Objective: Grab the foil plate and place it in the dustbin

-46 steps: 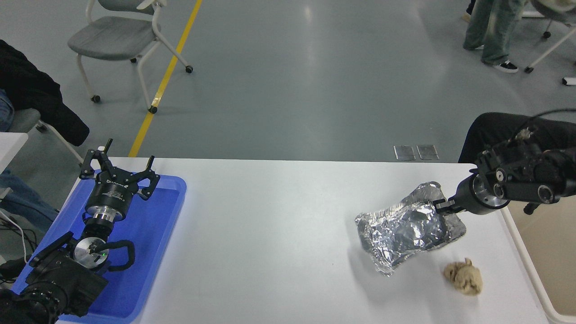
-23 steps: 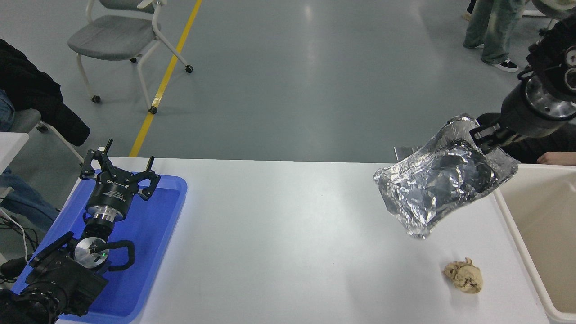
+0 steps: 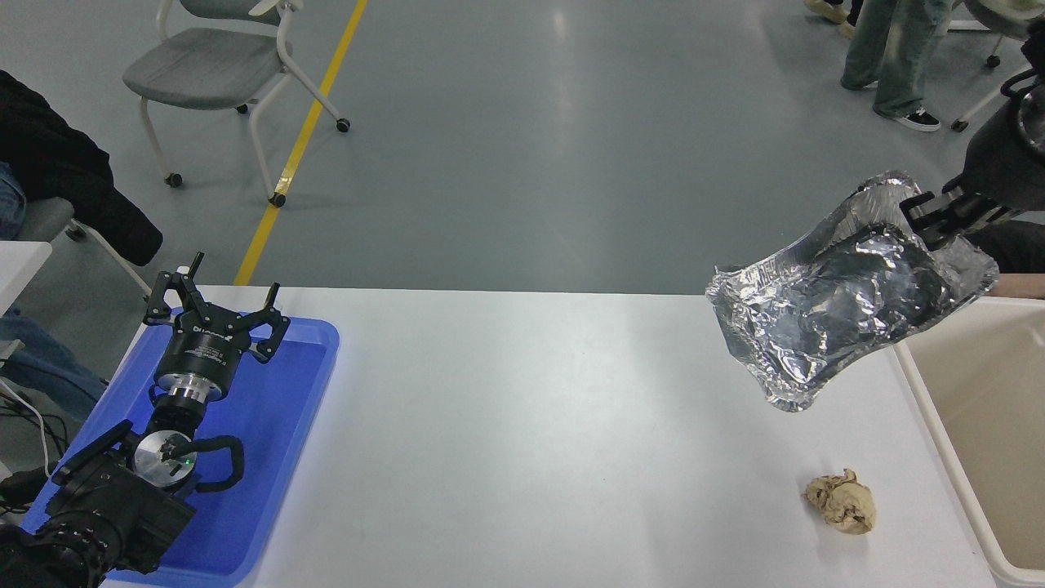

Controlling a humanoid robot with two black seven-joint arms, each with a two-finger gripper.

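My right gripper (image 3: 927, 222) is shut on the upper right rim of the foil plate (image 3: 841, 314) and holds it in the air above the table's right end. The crinkled silver plate hangs tilted, its lower left corner over the table and its right corner near the dustbin's rim. The cream-beige dustbin (image 3: 931, 408) stands off the table's right edge, only partly in view. My left gripper (image 3: 214, 306) is open and parked over the blue tray at the lower left.
A crumpled tan paper ball (image 3: 842, 503) lies on the white table (image 3: 522, 441) near its front right. The blue tray (image 3: 269, 457) sits at the left end. A chair and a standing person's legs are beyond the table.
My right gripper has lifted the foil plate off the table and carried it up and to the right, toward the dustbin. The left arm has not moved.
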